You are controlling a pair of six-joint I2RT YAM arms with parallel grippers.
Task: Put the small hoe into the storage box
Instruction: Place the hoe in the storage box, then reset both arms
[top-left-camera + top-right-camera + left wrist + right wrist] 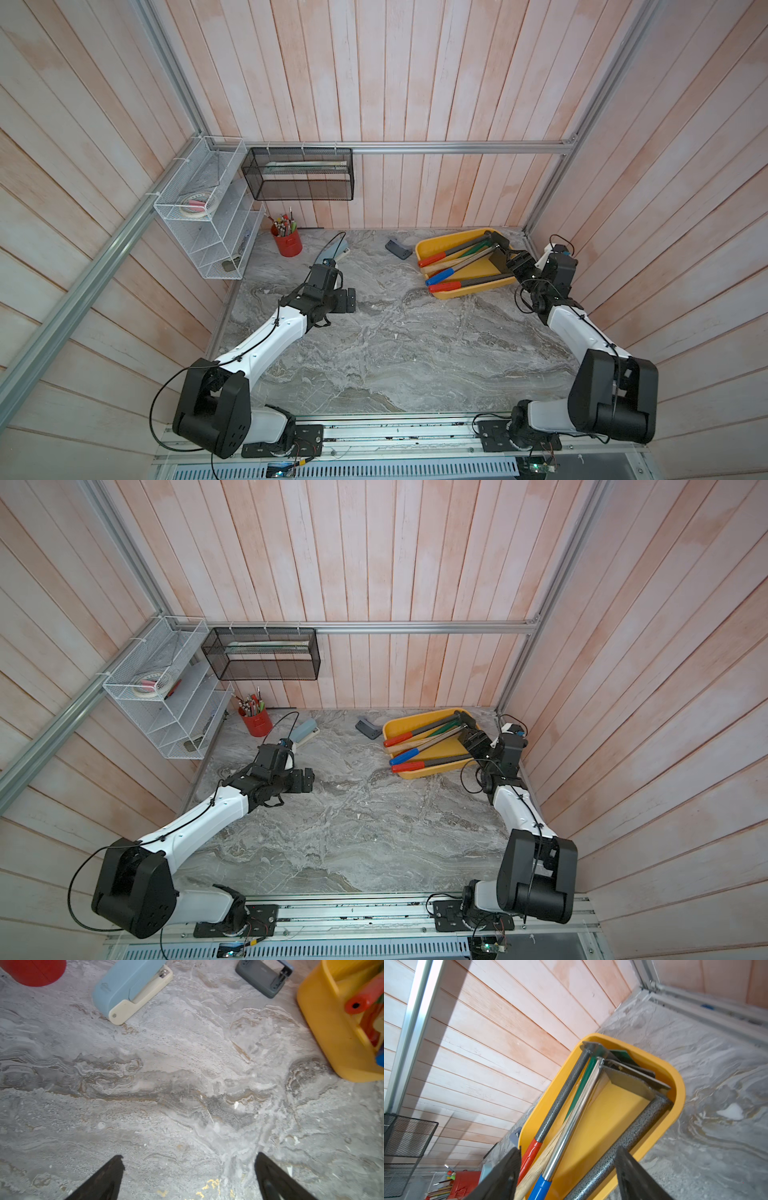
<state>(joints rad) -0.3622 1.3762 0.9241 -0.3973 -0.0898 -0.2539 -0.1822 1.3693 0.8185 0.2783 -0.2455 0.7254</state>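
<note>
- Marble-patterned table: grey veined surface, with both arms reaching in from the near edge.
- Left gripper: hangs over the table left of centre. Its fingers are spread wide above the stone.
- Storage box: a yellow tray at the far right of the table, set at an angle, with several long-handled tools lying in it.
- Small hoe: lies in the box along its near side. The shaft is speckled grey, the blade is at the right end, and the red grip overhangs the left rim.
- Right gripper: sits over the right end of the box with its fingers apart. The hoe shaft lies well below them, unclamped.
- Blue stapler: on the table beyond the left gripper.
- Grey hole punch: near the box's left end, not touching it.
- Red pen cup: in the far left corner, beside the white wire rack.
- Black mesh basket: hung on the back wall.
</note>
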